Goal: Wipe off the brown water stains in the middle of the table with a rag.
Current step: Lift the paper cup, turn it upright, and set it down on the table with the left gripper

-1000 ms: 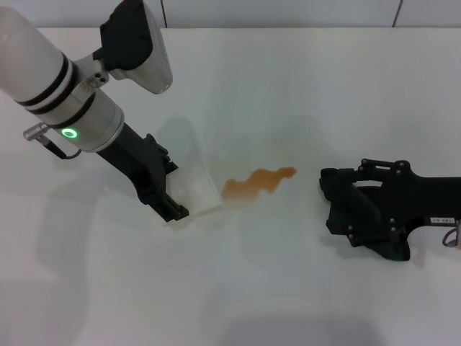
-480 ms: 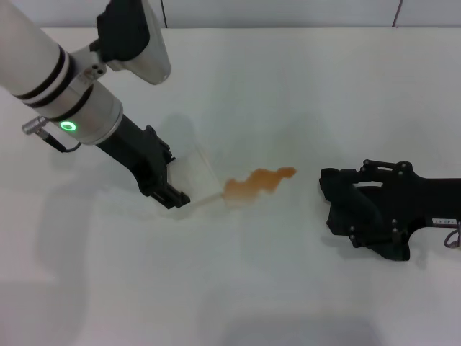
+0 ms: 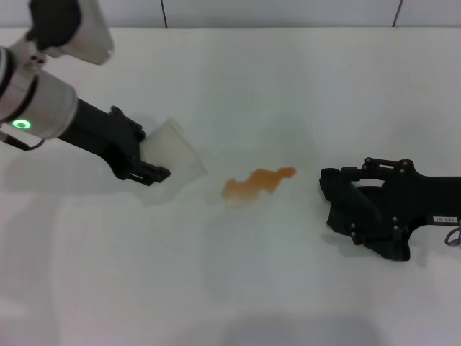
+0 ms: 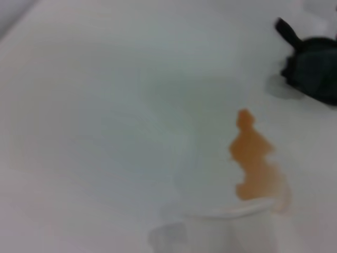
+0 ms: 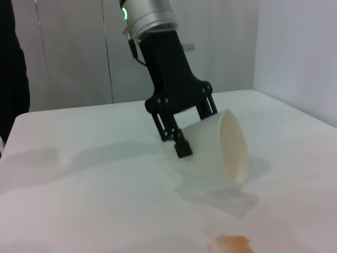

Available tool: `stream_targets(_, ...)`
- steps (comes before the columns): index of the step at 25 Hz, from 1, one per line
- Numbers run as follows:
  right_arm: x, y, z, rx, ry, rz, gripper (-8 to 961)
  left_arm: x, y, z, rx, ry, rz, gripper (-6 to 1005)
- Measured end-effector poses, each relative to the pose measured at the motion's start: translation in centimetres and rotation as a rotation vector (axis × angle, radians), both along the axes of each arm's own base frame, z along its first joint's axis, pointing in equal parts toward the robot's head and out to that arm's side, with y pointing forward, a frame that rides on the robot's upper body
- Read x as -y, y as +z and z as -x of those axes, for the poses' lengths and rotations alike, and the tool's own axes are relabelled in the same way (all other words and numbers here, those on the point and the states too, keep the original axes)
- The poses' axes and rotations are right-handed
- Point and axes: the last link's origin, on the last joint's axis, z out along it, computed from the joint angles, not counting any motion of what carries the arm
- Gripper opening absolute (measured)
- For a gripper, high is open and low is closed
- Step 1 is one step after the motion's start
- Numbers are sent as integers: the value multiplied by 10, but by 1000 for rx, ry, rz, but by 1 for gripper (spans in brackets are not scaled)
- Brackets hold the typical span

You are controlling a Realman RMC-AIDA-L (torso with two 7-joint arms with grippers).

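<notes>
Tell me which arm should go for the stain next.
Probably the right. Its pincer hovers over the table just beside the stain. The left pincer is busy holding a tipped plastic cup. A dark rag is in view at the right pincer.

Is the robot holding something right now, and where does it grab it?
Yes. The left gripper holds the whitish cup by its closed bottom end, tipped on its side above the table. Whether the right gripper holds anything cannot be told.

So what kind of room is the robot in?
Probably a lab or test room. There is just a big plain white table, bare pale walls with tall cabinet doors behind it, and a staged orange-brown spill beside a whitish translucent plastic cup.
</notes>
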Motion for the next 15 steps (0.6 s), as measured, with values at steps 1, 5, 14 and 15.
stream_targets(1, 0, 0, 0, -2, 0, -1, 857, 1, 5, 4, 14, 9, -21, 607)
stream_targets(5, 0, 1, 1, -12, -1, -6, 857, 6, 20, 13, 75, 22, -98, 575)
stream_targets(14, -1, -1, 1, -33, -11, -8, 857, 11, 53, 32, 261, 30, -290, 519)
stream_targets(15, -1, -1, 1, -35, -12, -11, 857, 11, 54, 36, 276, 28, -316, 518)
